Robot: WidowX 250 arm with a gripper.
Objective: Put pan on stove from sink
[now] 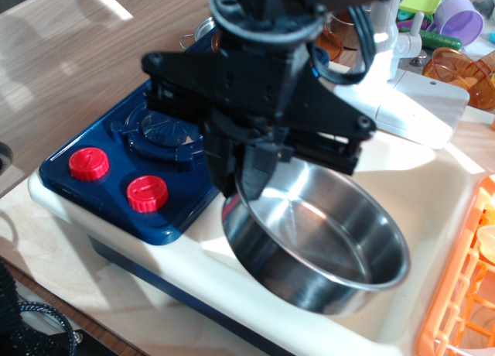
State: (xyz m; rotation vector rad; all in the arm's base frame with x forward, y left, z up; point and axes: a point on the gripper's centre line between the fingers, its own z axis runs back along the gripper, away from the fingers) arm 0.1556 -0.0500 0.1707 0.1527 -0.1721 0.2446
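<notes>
Gripper: the black gripper (246, 169) was seen from above, its fingers closed on the far-left rim of the pan, 1 finger outside the wall and 1 inside.
Pan: the shiny steel pan (315, 246) was held tilted, its left edge raised at the fingers and its open side turned up and toward the right; it was placed over the sink and the cream edge beside the stove. Whether its low side touched the basin could not be told.
Sink: the cream-white sink (433, 178) was seen behind and right of the pan, lit by a patch of sun, with the white faucet (387, 70) at its far side.
Stove: the dark blue stove (116, 159) lay left of the pan, with 2 red knobs (117, 179) at its near edge and 1 moulded burner partly hidden by the arm.
Dish rack: an orange rack (456, 294) was set at the right edge, just beside the sink.
Background: a purple cup (458, 17) and orange translucent pieces were seen at the top right.
Writing: no brand, label or readable text was made out on any surface.
</notes>
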